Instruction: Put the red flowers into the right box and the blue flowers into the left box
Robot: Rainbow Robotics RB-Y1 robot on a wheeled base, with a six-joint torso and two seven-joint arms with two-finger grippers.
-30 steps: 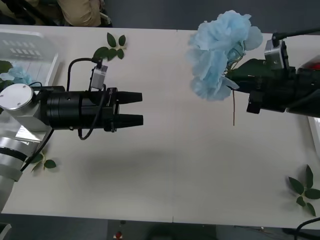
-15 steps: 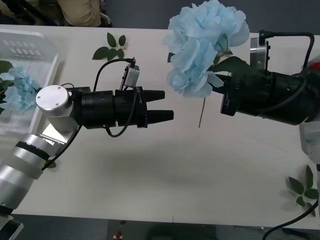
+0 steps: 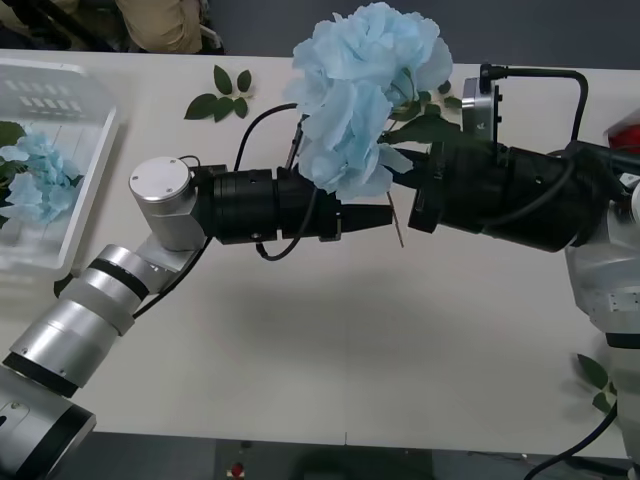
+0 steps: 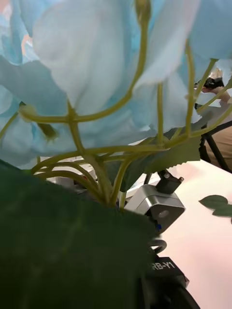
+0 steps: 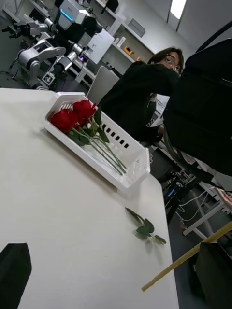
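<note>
1. The right claw (image 3: 412,200) is clamped on the stem of a blue flower cluster (image 3: 362,95), holding it up over the middle of the surface (image 3: 400,350), toward the far edge. The big pale-blue head tilts toward the robot's left, and the stem's bare end (image 3: 399,232) sticks down below the grip.

2. The left claw (image 3: 375,215) reaches in from the left, its tips just beside that stem and partly under the bloom. In the left wrist view its fingers (image 5: 13,273) sit at the two lower corners with the stem end (image 5: 188,256) crossing between them, so it looks spread around the stem and not yet closed on it. The two claws point at each other, nearly tip to tip.

3. The relation that matters: the stem's long axis runs roughly crosswise to the left claw's line of reach, and the stem lies straight ahead of that claw. This reads as a handover, since the target lies on the left arm's side.

4. The left box (image 3: 60,150) sits at the surface's far-left corner, with blue flowers (image 3: 35,180) already inside.

5. The right box (image 5: 121,159) stands near the surface's right edge, holding the red flowers (image 5: 72,116).

6. Loose leaf sprigs (image 3: 222,95) lie near the far edge.
</note>
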